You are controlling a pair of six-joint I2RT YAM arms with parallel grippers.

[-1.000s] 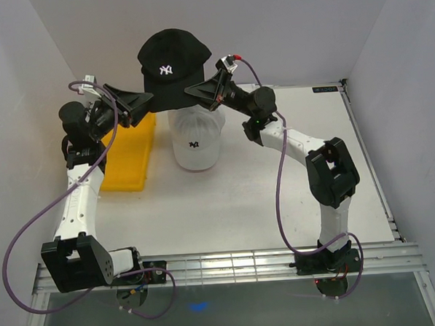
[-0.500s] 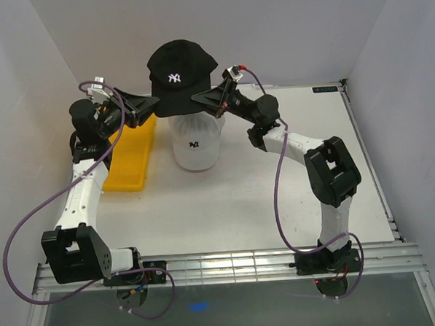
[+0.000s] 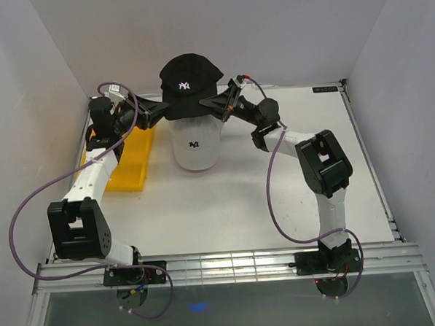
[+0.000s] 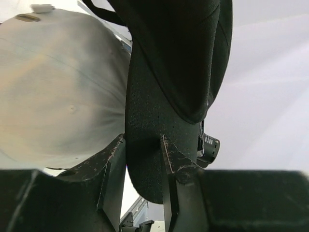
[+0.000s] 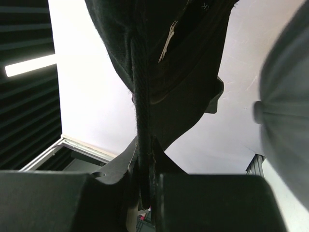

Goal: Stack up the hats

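A black hat (image 3: 190, 82) with a small white logo hangs in the air between both grippers, just above a white hat (image 3: 195, 138) that sits upright on the table. My left gripper (image 3: 158, 109) holds the black hat's left side. In the left wrist view its jaws (image 4: 142, 140) stand on either side of the curved black brim (image 4: 145, 159), with the white hat (image 4: 58, 87) to the left. My right gripper (image 3: 211, 103) is pinched on the hat's right edge. In the right wrist view it (image 5: 145, 145) is shut tight on the black hem (image 5: 140, 96).
A yellow tray (image 3: 128, 160) lies on the table left of the white hat, under the left arm. White walls close in the table at the back and on both sides.
Both arms have carried the black hat right and down, so it now hangs right over the white hat. The left jaws have narrowed on the brim.
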